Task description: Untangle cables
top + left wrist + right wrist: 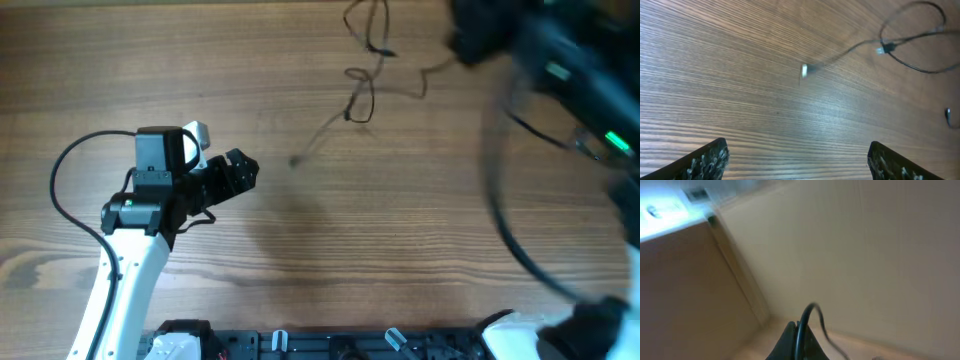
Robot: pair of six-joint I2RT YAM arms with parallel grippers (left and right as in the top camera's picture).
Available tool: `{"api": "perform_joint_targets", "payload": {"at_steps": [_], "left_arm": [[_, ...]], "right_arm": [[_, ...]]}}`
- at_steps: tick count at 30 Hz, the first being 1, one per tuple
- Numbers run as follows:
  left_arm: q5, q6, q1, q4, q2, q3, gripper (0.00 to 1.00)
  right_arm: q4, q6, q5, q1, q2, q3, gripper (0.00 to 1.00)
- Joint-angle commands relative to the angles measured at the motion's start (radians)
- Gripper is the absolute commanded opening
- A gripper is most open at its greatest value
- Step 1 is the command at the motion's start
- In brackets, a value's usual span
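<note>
**A:** Left gripper [250,170] [797,147]: we log it released, fingers spread wide with nothing between them, over bare table [150,60].

**B:** Agreed. And the right gripper [470,40] [796,339]?

**A:** Overhead it is blurred, at the top right. In its wrist view we see the fingers pressed together and a thin black strand rising from between them. We note it as clenched on the cables [350,110].

**B:** Where do we put the cables?

**A:** They are a loose tangle of loops at the table's top centre, well apart from the left gripper. One strand runs toward the right gripper. Another trails down-left to a small plug [293,161] [805,70], which lies ahead of the left fingers and does not touch them.
</note>
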Motion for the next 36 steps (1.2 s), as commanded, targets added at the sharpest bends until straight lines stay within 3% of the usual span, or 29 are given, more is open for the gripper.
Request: {"api": "perform_joint_targets", "payload": {"at_steps": [1,3,8,16,28,33,36], "left_arm": [[0.049,0.005,-0.041,0.01,-0.008,0.008,0.91],[0.101,0.016,-0.066,0.03,-0.008,0.008,0.89],[0.266,0.175,-0.162,0.092,-0.008,0.008,0.87],[0.267,0.448,-0.323,0.15,-0.007,0.008,0.84],[0.266,0.477,-0.492,0.436,0.028,0.008,0.85],[0.226,0.476,-0.518,0.487,0.098,0.008,0.79],[0.222,0.472,-0.518,0.48,0.148,0.008,0.74]], "right_arm": [[-0.009,-0.018,-0.015,0.002,-0.032,0.003,0.04],[-0.045,-0.019,-0.014,0.002,-0.033,0.003,0.04],[-0.123,-0.017,-0.005,0.002,0.008,0.002,0.04],[-0.153,-0.018,-0.008,0.002,0.064,0.002,0.04],[-0.198,-0.019,-0.008,0.002,0.074,0.002,0.04],[-0.258,-0.064,0.002,0.002,0.074,0.002,0.04],[-0.29,-0.072,0.145,0.002,0.074,0.002,0.04]]}}
